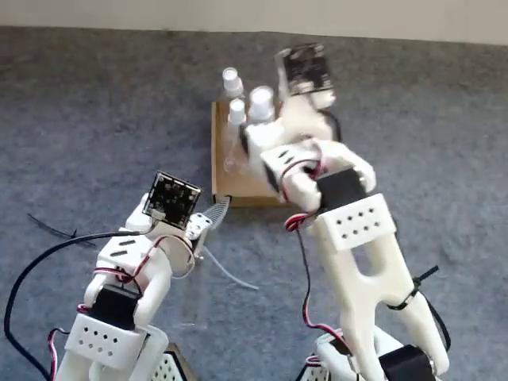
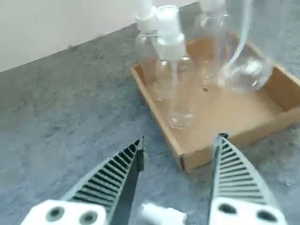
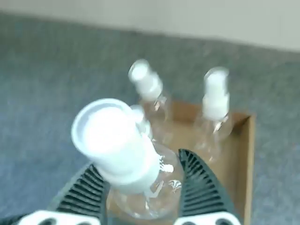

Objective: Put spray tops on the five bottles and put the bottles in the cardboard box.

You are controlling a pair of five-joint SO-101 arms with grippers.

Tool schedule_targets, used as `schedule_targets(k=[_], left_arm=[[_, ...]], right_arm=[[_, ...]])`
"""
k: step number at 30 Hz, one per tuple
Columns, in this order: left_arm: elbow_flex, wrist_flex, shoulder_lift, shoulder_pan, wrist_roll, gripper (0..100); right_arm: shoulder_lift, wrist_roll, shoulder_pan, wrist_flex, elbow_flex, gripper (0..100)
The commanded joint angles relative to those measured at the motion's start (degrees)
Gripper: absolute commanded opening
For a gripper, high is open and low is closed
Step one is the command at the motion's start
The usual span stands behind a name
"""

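Right jaws are clamped on a bottle (image 3: 145, 201), spray top (image 3: 112, 140) already on, hanging over the box (image 2: 243, 136) and not set down; it looks a little tipped in the grip. Here's the danger: the standing bottles (image 2: 174, 84) are crowded just beside it in the box, light, clear and top-heavy by the look of them; a slightly off-line descent could clip one and send the row over like skittles.

The grip is on a round, smooth body; if it slips, the bottle could twist or drop early; let go while it leans and it probably rolls onto its side rather than standing. The box seems light too; a nudge against its wall could slide it across the tabletop (image 1: 95, 119) and spoil the aim.

Down at the near corner, left jaws are wide apart and holding nothing, tips close to the box; between them on the tabletop lies a loose top (image 2: 161, 215). Trouble there as well: closing off-centre could squirt that small top sideways or pinch its thin tube; a careless swing might bump the box corner just as the other arm lowers its load.
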Motion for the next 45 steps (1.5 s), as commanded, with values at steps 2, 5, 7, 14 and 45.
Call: schedule_targets(k=[2, 5, 7, 14, 45], left_arm=[[-0.5, -3.8, 0.3, -6.7, -0.5, 17], [-0.3, -4.9, 0.3, -9.6, -0.1, 17], [-0.6, -4.9, 0.3, -12.1, 0.0, 16], [-0.7, -5.8, 0.3, -17.0, 2.8, 16], [-0.3, -6.2, 0.4, -17.0, 2.8, 16]], right_arm=[[-0.1, 0.4, 0.3, -9.5, -0.9, 0.5], [1.4, 0.4, -3.3, -11.6, 2.6, 0.5], [2.2, 0.4, -4.2, -13.2, 4.0, 0.5], [2.7, 0.4, -4.3, -18.4, 9.8, 0.5], [2.9, 4.4, 10.9, -11.6, 11.5, 0.5]])
